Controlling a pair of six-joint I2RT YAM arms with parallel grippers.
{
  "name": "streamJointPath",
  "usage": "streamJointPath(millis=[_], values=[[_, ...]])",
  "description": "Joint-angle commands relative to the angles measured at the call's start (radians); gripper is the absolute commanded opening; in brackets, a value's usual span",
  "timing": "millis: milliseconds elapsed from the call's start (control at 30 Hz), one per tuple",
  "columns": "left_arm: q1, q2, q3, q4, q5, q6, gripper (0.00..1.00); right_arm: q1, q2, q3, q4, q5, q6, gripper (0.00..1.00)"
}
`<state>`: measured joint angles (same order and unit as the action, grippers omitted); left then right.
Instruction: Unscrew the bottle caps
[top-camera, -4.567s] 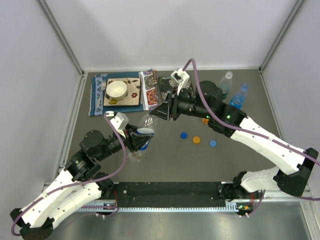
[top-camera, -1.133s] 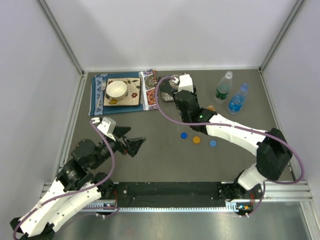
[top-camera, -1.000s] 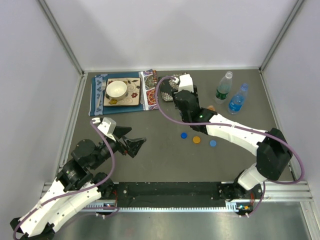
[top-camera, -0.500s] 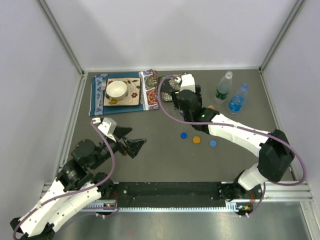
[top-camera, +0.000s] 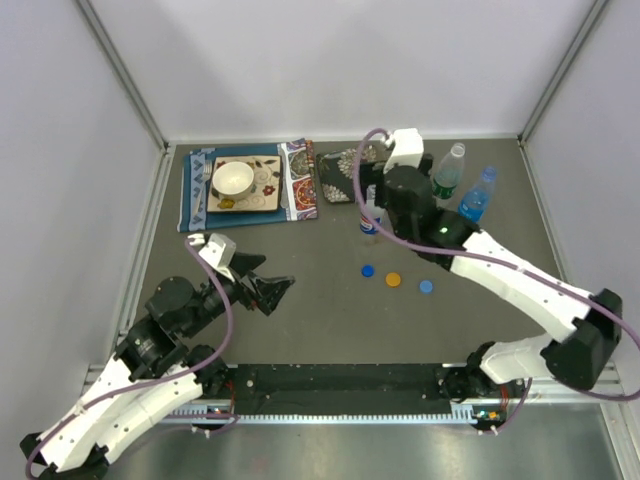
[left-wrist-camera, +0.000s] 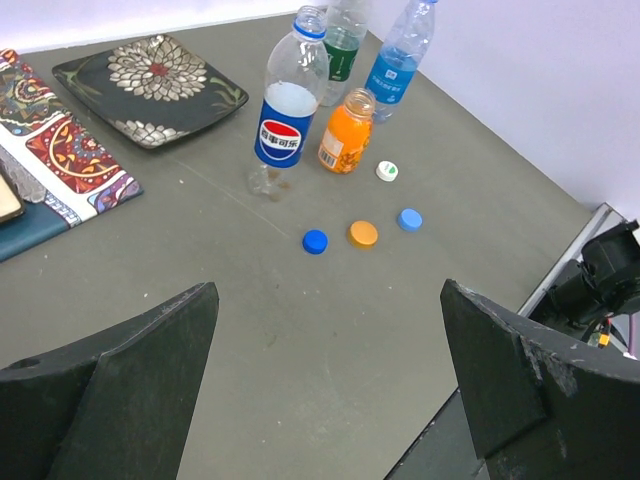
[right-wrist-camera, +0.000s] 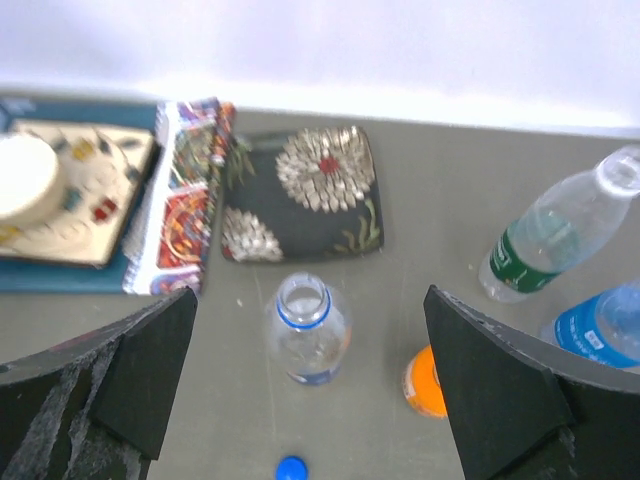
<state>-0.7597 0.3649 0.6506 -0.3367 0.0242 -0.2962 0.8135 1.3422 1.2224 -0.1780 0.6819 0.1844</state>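
Left wrist view: my left claw (left-wrist-camera: 328, 290) gapes wide, holding nothing. Just ahead lie four loose caps (left-wrist-camera: 363, 234), set clear of the bottles, I reckon. Beyond, the Pepsi bottle (left-wrist-camera: 285, 105) stands upright and open-necked beside the orange bottle (left-wrist-camera: 347, 132). My right claw (right-wrist-camera: 308, 300) hovers above, spread wide and empty. The green-label bottle (left-wrist-camera: 343, 45) and blue bottle (left-wrist-camera: 400, 60) stand farthest.

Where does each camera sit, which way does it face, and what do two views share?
Top external: above and behind the robot, looking down at the table; left arm, right arm, open left claw show.
Left wrist: low on the left arm, facing across the table; its fingers flank the bottom.
Right wrist: above the blue-red label bottle, tilted toward the back wall; fingers of the right claw in both lower corners.
Shared: both wrist views hold that bottle, the orange bottle and the black plate.
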Motion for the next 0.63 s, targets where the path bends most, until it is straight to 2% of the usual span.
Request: streamJointPath(millis=[0,200,267,467,600], values=[[0.003,0.028,0.012,0.048,-0.061,-0.030,0.99,0.007,-0.165,0.106,-0.032,-0.016,0.006,0.97],[0.002,0.107,0.056,-0.025,-0.234,-0.116,0.98,0.068,-0.455,-0.196,0.040,-0.041,-0.005,0.98],[0.003,0.130,0.064,-0.027,-0.250,-0.155,0.98,0.081,-0.576,-0.300,0.023,-0.028,0.021,0.99],[0.003,0.203,0.064,-0.012,-0.273,-0.205,0.98,0.096,-0.811,-0.457,-0.104,-0.030,0.136,0.99],[0.003,0.239,0.066,-0.010,-0.273,-0.231,0.98,0.096,-0.868,-0.492,-0.138,-0.019,0.151,0.99]])
